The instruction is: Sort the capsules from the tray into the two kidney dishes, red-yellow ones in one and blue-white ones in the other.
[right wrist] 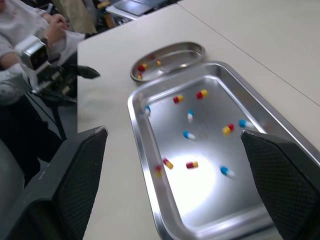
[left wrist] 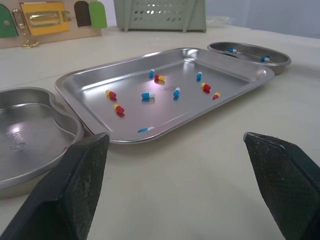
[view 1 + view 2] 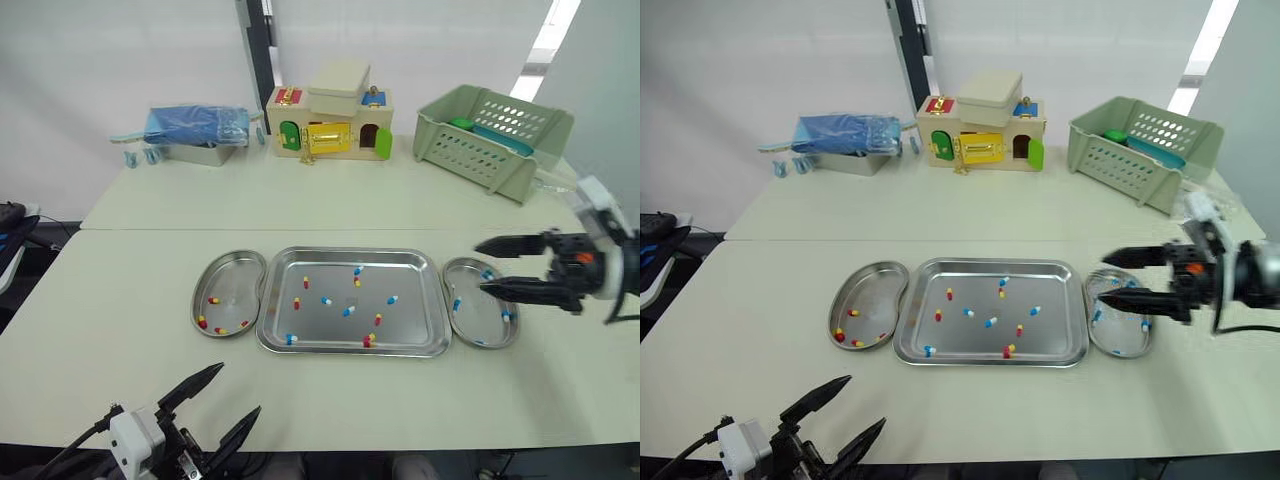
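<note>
Right gripper [image 3: 482, 267]: fingers are spread and nothing is held. It is poised over the tray-side edge of the right kidney dish [image 3: 478, 343]. Left gripper [image 3: 240, 388]: fingers are likewise spread and empty, and it is kept low by the near table edge, well apart from the tray [image 3: 410, 325].

Contents noted: a few blue-white capsules [image 3: 456, 303] lie in the right dish. A few red-yellow capsules [image 3: 202, 322] lie in the left kidney dish [image 3: 228, 262]. Roughly ten capsules of both colours are scattered over the tray floor, mostly apart from one another.

Step in hand (judged): sorting is partly done. No capsule is being carried, so a fresh pick is due.

Next move (judged): the right gripper is best carried across to the tray, and the nearest blue-white capsule [image 3: 392, 299] is the likely target. The fingers must be narrowed and lowered to the tray floor on either side of it. The red-yellow capsule [image 3: 377, 319] just beside it is to be left untouched. Slipping on the polished steel is to be expected, so a slow closure is advised.
</note>
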